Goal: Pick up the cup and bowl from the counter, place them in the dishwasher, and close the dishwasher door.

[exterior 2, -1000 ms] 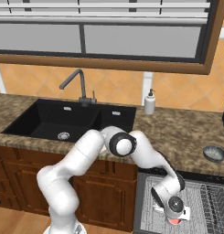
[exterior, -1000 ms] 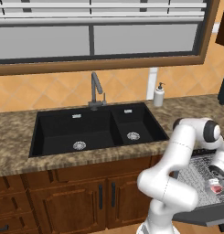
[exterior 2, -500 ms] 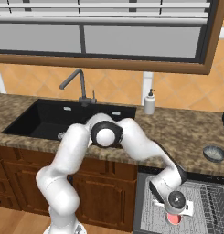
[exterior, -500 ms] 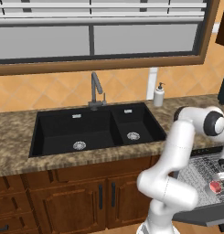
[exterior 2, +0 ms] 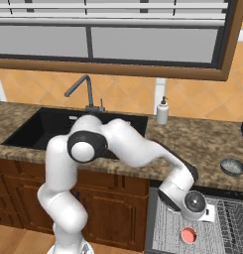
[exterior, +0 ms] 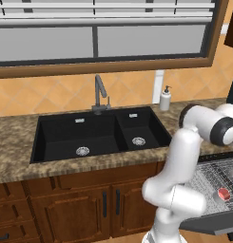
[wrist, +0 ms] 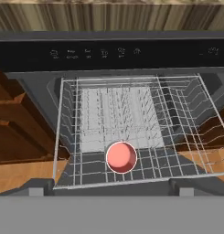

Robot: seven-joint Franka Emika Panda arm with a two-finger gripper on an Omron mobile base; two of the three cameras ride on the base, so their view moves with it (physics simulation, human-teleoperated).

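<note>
Speckled brown granite counter (exterior 2: 202,141) carried a small grey bowl (exterior 2: 232,166). My hand view showed the red cup (wrist: 121,157) lying in the grey wire rack (wrist: 67,137). My gripper (exterior 2: 201,214) was spread wide, empty.

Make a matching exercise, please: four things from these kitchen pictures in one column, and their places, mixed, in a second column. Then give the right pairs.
Things:
1. cup
2. bowl
3. soap bottle
4. faucet

Places:
A. behind the sink, at its middle
B. in the wire rack of the dishwasher
C. on the counter, far right
D. on the counter by the tiled wall, right of the sink

Pairs: 1-B, 2-C, 3-D, 4-A
</note>
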